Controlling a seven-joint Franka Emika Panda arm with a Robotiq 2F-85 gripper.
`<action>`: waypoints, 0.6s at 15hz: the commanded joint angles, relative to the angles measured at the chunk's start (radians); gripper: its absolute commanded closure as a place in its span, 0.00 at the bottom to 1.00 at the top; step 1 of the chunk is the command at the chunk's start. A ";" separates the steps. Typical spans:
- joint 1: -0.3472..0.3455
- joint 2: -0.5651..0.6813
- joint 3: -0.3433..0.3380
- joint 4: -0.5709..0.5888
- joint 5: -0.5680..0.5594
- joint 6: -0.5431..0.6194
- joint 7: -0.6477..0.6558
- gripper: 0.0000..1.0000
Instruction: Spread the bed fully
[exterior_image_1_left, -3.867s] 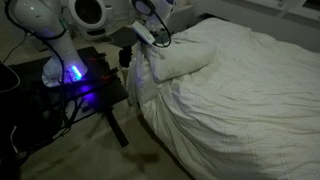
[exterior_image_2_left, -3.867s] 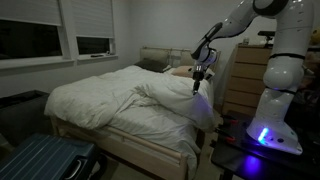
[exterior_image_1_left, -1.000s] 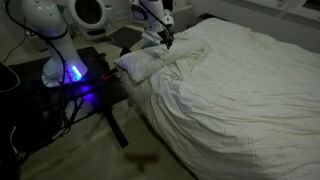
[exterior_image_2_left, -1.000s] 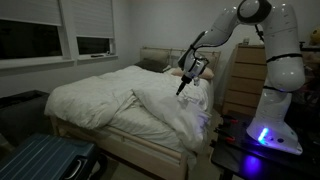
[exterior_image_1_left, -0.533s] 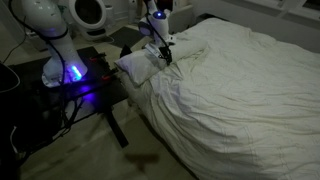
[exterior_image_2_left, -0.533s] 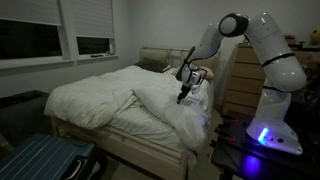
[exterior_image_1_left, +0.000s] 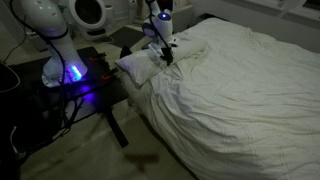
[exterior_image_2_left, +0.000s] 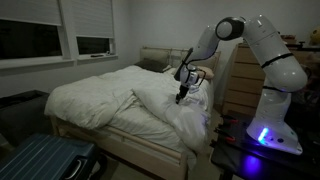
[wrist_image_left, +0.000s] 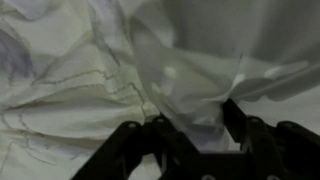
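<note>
The bed (exterior_image_1_left: 240, 90) fills most of both exterior views, its white wrinkled duvet (exterior_image_2_left: 100, 95) bunched and folded back at the near corner (exterior_image_1_left: 140, 65). My gripper (exterior_image_1_left: 167, 55) points down into that fold by the bed's edge (exterior_image_2_left: 181, 97). In the wrist view my gripper (wrist_image_left: 195, 125) has its two dark fingers (wrist_image_left: 240, 125) standing apart, with a ridge of white duvet cloth (wrist_image_left: 195, 95) lying between them. Whether the cloth is pinched I cannot tell.
A small black table (exterior_image_1_left: 95, 90) carries the robot base with its blue light (exterior_image_1_left: 72, 73), right beside the bed. A wooden dresser (exterior_image_2_left: 245, 80) stands behind the arm. A dark ribbed suitcase (exterior_image_2_left: 45, 158) lies on the floor at the bed's foot.
The gripper came down from above the folded corner onto the duvet fold, and its fingers have opened wider apart around the cloth. The duvet itself has clearly shifted.
</note>
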 joint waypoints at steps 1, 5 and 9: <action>0.012 -0.041 -0.035 -0.004 -0.030 -0.068 0.044 0.73; 0.011 -0.121 -0.051 -0.058 -0.043 -0.142 0.010 0.99; -0.083 -0.230 0.035 -0.123 -0.169 -0.161 0.055 0.99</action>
